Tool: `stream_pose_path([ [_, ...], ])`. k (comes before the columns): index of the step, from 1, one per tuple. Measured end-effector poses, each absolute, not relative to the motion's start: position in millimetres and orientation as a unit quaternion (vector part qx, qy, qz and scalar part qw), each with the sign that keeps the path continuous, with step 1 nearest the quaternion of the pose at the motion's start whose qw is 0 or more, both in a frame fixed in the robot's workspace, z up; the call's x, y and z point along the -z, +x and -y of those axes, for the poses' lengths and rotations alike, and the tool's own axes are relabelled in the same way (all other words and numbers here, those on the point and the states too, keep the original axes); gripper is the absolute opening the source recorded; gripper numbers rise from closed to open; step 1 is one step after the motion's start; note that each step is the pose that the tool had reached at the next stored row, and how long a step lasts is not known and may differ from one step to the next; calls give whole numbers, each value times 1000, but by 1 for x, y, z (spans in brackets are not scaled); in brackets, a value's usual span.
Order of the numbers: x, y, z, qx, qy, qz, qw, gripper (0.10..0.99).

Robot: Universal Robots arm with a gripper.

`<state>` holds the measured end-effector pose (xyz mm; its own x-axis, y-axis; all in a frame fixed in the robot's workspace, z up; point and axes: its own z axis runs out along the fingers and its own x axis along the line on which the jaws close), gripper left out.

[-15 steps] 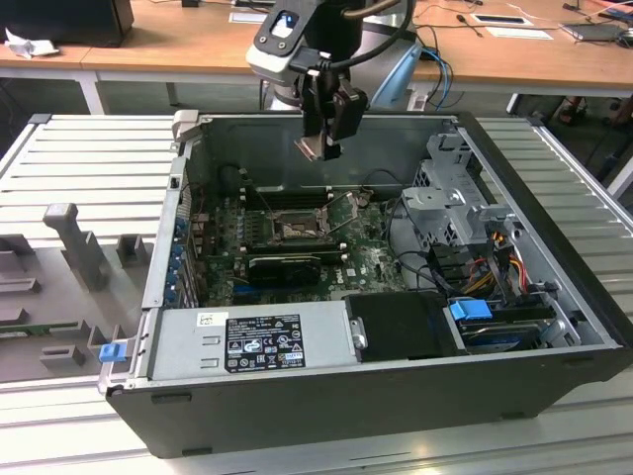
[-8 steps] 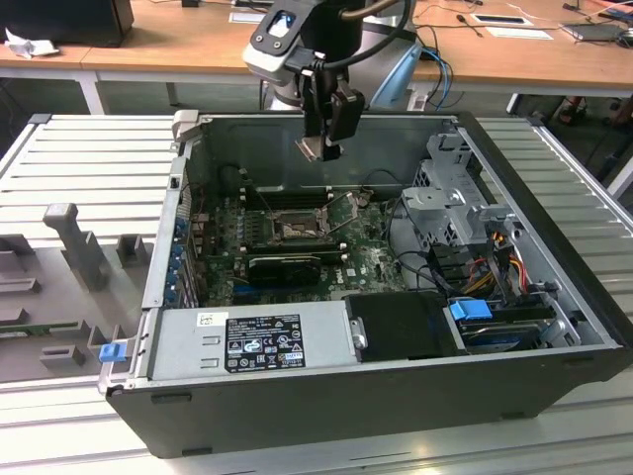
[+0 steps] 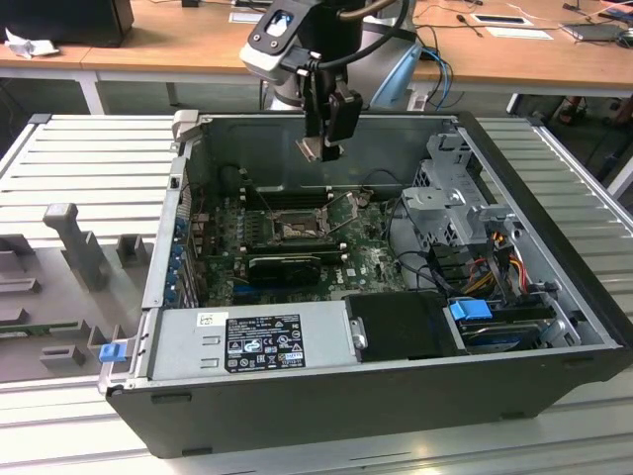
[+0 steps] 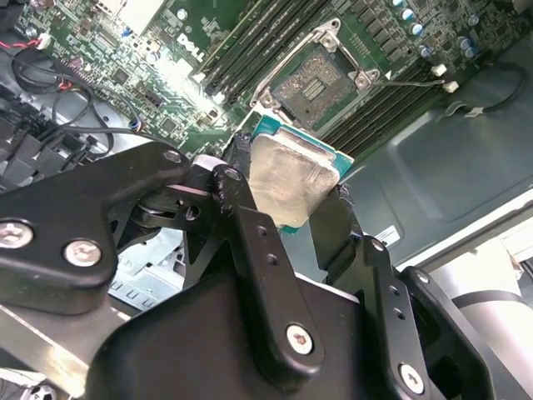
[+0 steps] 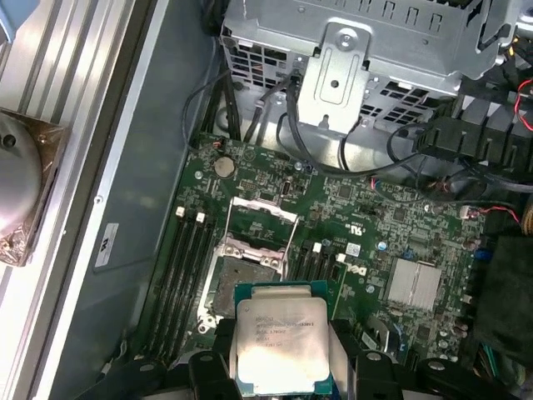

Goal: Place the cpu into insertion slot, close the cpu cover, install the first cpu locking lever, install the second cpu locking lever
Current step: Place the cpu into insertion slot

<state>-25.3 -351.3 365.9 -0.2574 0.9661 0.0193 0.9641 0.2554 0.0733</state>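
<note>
My gripper (image 3: pixel 318 148) hangs over the open computer case, shut on the cpu (image 3: pixel 314 149), a flat square chip with a dull silver top. In both wrist views the cpu (image 4: pixel 287 175) (image 5: pixel 279 337) sits clamped between the black fingers (image 4: pixel 239 171), held above the motherboard. The insertion slot (image 5: pixel 241 287) (image 4: pixel 321 79) (image 3: pixel 297 230) lies bare below and a little ahead of the chip. The cpu cover (image 5: pixel 262 223), a silver window frame, stands swung open at the slot's far edge.
Memory slots (image 5: pixel 179 267) flank the socket. A metal drive cage (image 3: pixel 455 198) with cables stands at the exterior view's right, a grey power supply (image 3: pixel 252 336) at the case front, and a long black card (image 3: pixel 287 265) in front of the socket. Grey fixtures (image 3: pixel 69 237) rest on the ribbed table.
</note>
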Motion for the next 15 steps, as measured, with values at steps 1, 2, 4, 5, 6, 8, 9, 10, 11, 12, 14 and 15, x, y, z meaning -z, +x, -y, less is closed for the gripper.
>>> stream_pose_path([
  [1,-366,-25,351,-35,611,-791,15,529],
  [2,-366,-25,351,-35,613,-789,15,529],
  [4,-366,-25,351,-35,617,-786,15,529],
  [5,-366,-25,351,-35,617,-786,15,529],
  [6,-366,-25,351,-35,619,-785,15,529],
  [8,-366,-25,351,-35,621,-783,15,529],
  [9,-366,-25,351,-35,624,-780,15,529],
  [10,-366,-25,351,-35,627,-778,15,529],
  [11,-366,-25,351,-35,632,-774,16,529],
  [12,-365,-25,351,-34,637,-770,16,529],
  [14,-365,-25,351,-34,645,-763,16,529],
  [15,-364,-25,351,-34,651,-758,17,529],
])
